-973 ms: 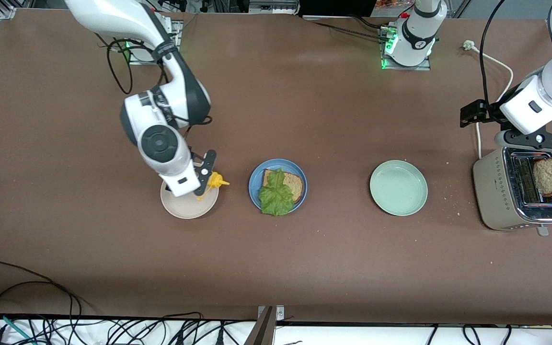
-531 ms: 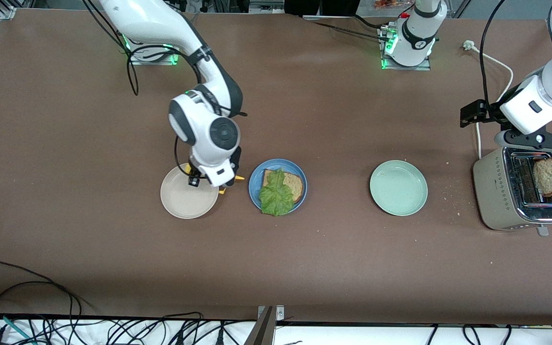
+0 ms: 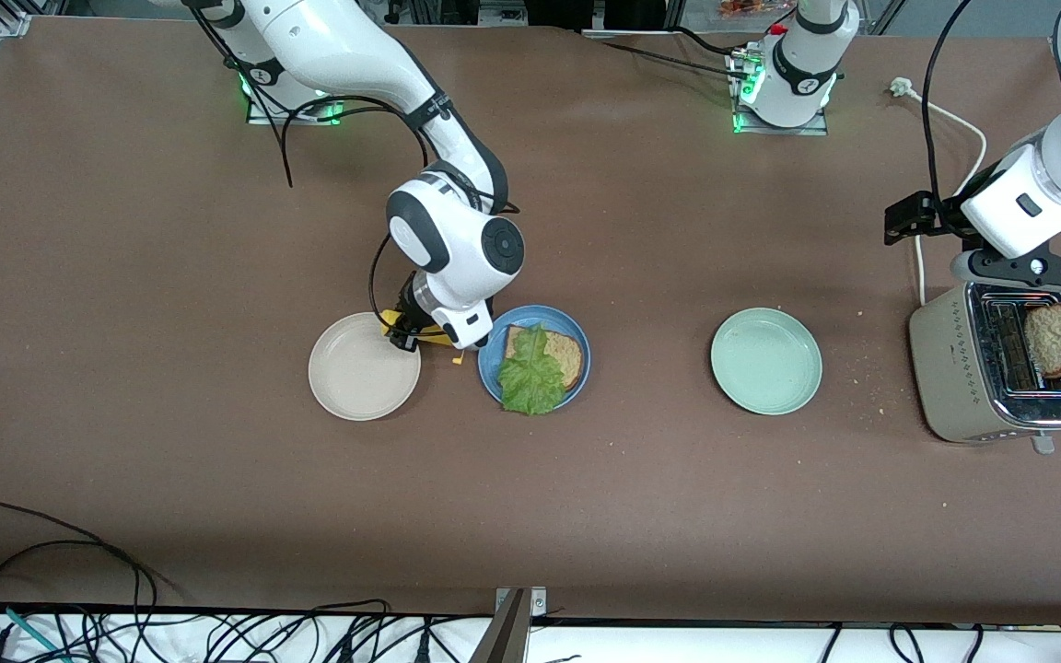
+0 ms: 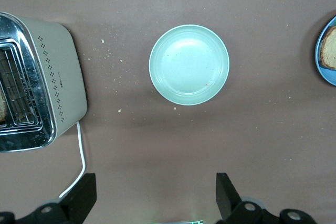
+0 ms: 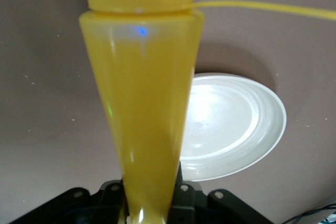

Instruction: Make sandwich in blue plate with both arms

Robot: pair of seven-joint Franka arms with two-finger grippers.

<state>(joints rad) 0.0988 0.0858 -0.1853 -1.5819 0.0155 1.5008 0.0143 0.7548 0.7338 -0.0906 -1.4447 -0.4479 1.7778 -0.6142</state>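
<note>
The blue plate [image 3: 491,354] holds a brown bread slice [image 3: 564,355] with a green lettuce leaf [image 3: 530,378] on top. My right gripper [image 3: 420,328] is shut on a yellow squeeze bottle [image 5: 144,103], over the gap between the cream-white plate [image 3: 360,373] and the blue plate. A second bread slice [image 3: 1055,339] sticks up from a toaster [image 3: 973,387] at the left arm's end. The left gripper [image 3: 1023,269] hangs open and empty over the table just behind the toaster. In the left wrist view its black fingers [image 4: 84,195] stand wide apart above bare table, and the blue plate [image 4: 321,65] shows at the edge.
A pale mint-green plate [image 3: 766,361] lies between the blue plate and the toaster, also in the left wrist view as the mint plate [image 4: 189,64]. The toaster's white cord [image 3: 954,120] runs toward the arms' bases. Crumbs dot the table round the toaster. Cables hang along the front edge.
The right arm has carried the yellow bottle from over the cream-white plate toward the blue plate. The left arm has stayed still just behind the toaster.
</note>
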